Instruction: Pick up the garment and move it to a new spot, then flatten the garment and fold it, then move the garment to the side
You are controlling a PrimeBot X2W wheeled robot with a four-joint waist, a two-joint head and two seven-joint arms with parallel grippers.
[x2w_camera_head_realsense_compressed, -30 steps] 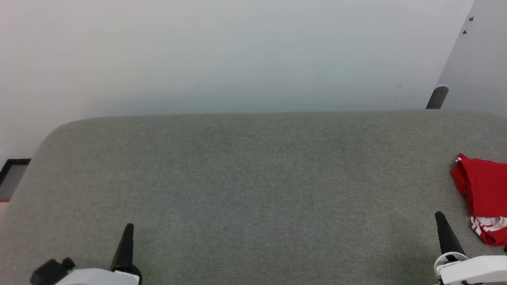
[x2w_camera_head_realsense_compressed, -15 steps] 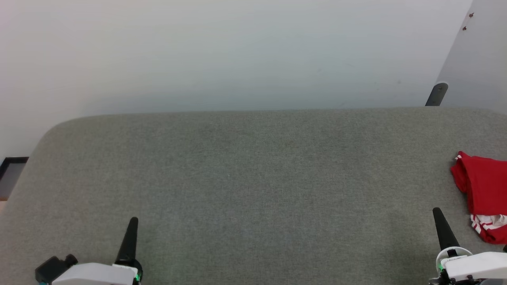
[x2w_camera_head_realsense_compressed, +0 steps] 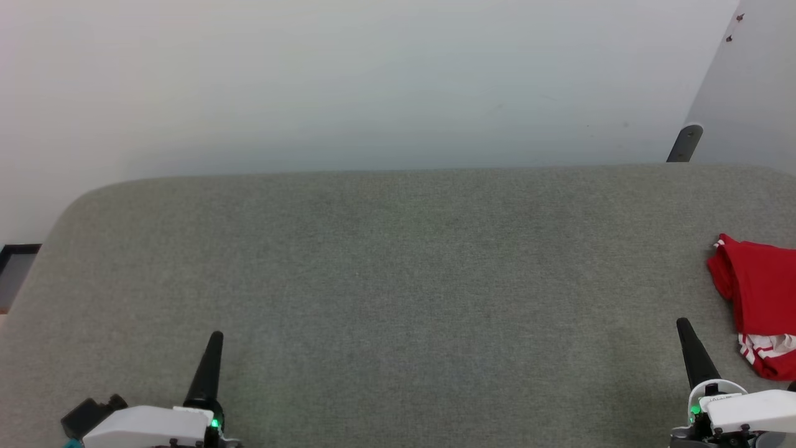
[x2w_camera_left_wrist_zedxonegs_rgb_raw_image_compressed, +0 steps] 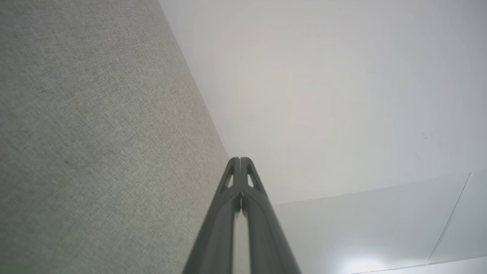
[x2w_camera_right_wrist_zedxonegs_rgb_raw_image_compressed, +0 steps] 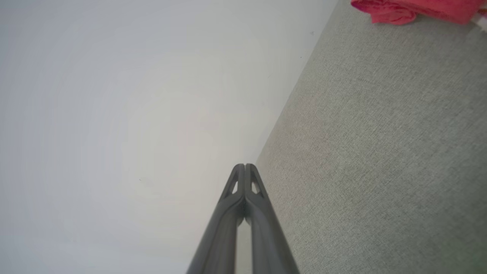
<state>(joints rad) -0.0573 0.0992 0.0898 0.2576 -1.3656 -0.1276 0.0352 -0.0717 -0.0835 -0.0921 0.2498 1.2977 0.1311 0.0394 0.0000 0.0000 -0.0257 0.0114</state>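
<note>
**A:** Where does the shirt lie?

**B:** The folded red fabric garment (x2w_camera_head_realsense_compressed: pixel 760 283), with a bit of white, red-striped trim at its near end, sits at the right edge of the bench (x2w_camera_head_realsense_compressed: pixel 398 267). The bench is a broad slab covered in grey woven cloth, and its far left corner is rounded. The head view's border cuts part of the shirt off, so I cannot tell its full shape.

**A:** And from the right wrist?

**B:** There the garment (x2w_camera_right_wrist_zedxonegs_rgb_raw_image_compressed: pixel 418 9) shows as a red patch at the top of that view. It rests on the bench (x2w_camera_right_wrist_zedxonegs_rgb_raw_image_compressed: pixel 380 152), well ahead of the fingers and off to one side.

**A:** How does the right pincer stand?

**B:** The right pincer (x2w_camera_head_realsense_compressed: pixel 683 323) is two long dark tapered fingers on a white wrist housing (x2w_camera_head_realsense_compressed: pixel 749 412). It is clenched: in its own wrist view the right pincer (x2w_camera_right_wrist_zedxonegs_rgb_raw_image_compressed: pixel 245 166) has both fingers pressed flat together at the tips. It is over the near right part of the bench, near the garment's left side but apart from it.

**A:** And the other one?

**B:** The left pincer (x2w_camera_head_realsense_compressed: pixel 215 337) is over the near left part of the bench, well apart from the garment. It is clenched too: its wrist view shows the left pincer (x2w_camera_left_wrist_zedxonegs_rgb_raw_image_compressed: pixel 240 160) with the tips meeting, and the bench (x2w_camera_left_wrist_zedxonegs_rgb_raw_image_compressed: pixel 95 133) running alongside.

**A:** Anything behind?

**B:** A plain pale wall (x2w_camera_head_realsense_compressed: pixel 373 81) rises beyond the far edge, and a dark grey post (x2w_camera_head_realsense_compressed: pixel 684 143) stands by the far right corner.
</note>
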